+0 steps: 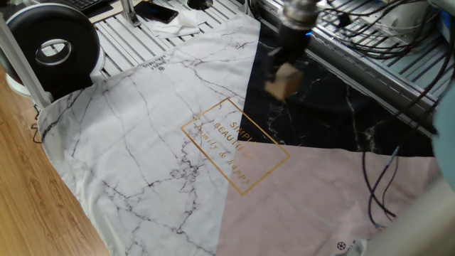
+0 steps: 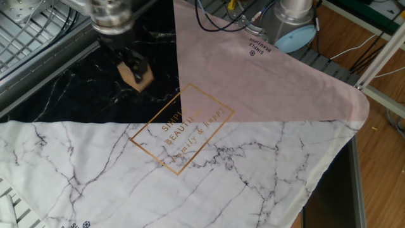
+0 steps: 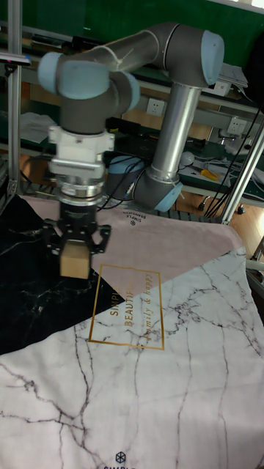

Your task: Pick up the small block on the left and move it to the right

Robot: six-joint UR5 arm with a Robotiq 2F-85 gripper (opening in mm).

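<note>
The small block (image 1: 283, 82) (image 2: 138, 76) (image 3: 75, 261) is a plain tan wooden cube held in the air. My gripper (image 1: 285, 71) (image 2: 134, 69) (image 3: 75, 251) is shut on it, its dark fingers clasping the block's two sides. Block and gripper hang above the black marble part of the cloth (image 1: 320, 107), close to the gold-framed lettering (image 1: 234, 146) at the cloth's middle. The arm blurs with motion in both fixed views.
The cloth has white marble (image 1: 142, 142), black and pink (image 2: 253, 76) areas. A black round device (image 1: 50, 46) and a phone (image 1: 156, 11) lie on the slatted top at the back. The arm's base (image 2: 294, 28) and cables stand by the pink corner. A metal rail (image 1: 370, 64) borders the black side.
</note>
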